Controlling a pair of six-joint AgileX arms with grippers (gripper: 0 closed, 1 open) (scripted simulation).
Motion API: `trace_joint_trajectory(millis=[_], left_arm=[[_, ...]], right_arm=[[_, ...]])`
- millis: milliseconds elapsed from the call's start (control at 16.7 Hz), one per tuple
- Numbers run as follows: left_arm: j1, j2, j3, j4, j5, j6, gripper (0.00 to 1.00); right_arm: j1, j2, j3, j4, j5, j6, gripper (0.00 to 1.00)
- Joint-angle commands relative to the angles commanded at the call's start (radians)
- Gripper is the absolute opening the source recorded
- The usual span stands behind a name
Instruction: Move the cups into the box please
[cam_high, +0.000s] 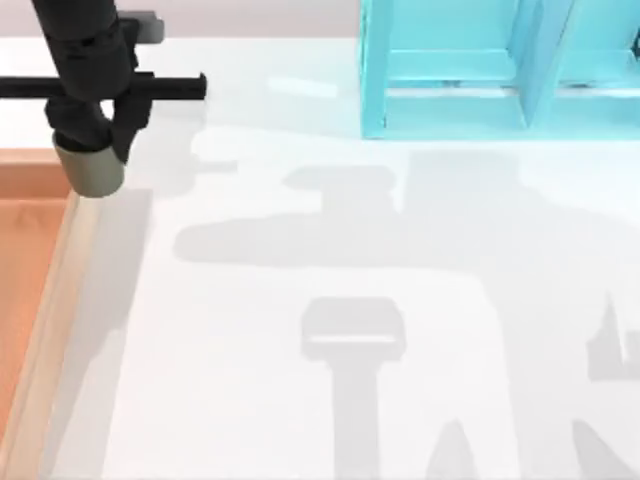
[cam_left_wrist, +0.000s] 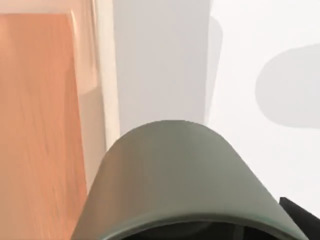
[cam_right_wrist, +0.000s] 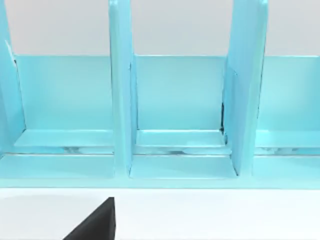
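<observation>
The olive-grey cup (cam_left_wrist: 175, 185) is pinched in my left gripper (cam_high: 97, 150), hanging at the box's (cam_high: 30, 260) wooden rim — not yet dropped in. Right arm's fingers: cannot tell.

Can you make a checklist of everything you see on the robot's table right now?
Surface: white table, crossed by arm shadows.
Job's things: olive-grey cup held above the table just beside the box rim, at the top view's left; not in the box yet. Blue cup: nothing seen.
Clutter: nothing seen.
Grippers: left gripper shut on the olive-grey cup, near the table's back left. Right gripper: a dark tip in the right wrist view, facing the shelf.
Cables: nothing seen.
Surroundings: turquoise shelf unit at the back right.
</observation>
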Motion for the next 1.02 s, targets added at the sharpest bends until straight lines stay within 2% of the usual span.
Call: trace_joint_trajectory(millis=[240, 360, 840, 1020], left_arm=[[-0.002, 0.001, -0.005, 0.003, -0.002, 0.003, 0.0], [0.034, -0.036, -0.041, 0.012, 0.004, 0.033, 0.0], [0.367, -0.414, -0.438, 0.063, 0.054, 0.358, 0.0], [0.437, -0.485, -0.511, 0.066, 0.062, 0.429, 0.0]], right_arm=[[0.0, 0.0, 0.0, 0.0, 0.0, 0.0, 1.0], [0.0, 0.0, 0.0, 0.0, 0.0, 0.0, 1.0], [0.0, 0.0, 0.0, 0.0, 0.0, 0.0, 1.0], [0.0, 0.0, 0.0, 0.0, 0.0, 0.0, 1.0]])
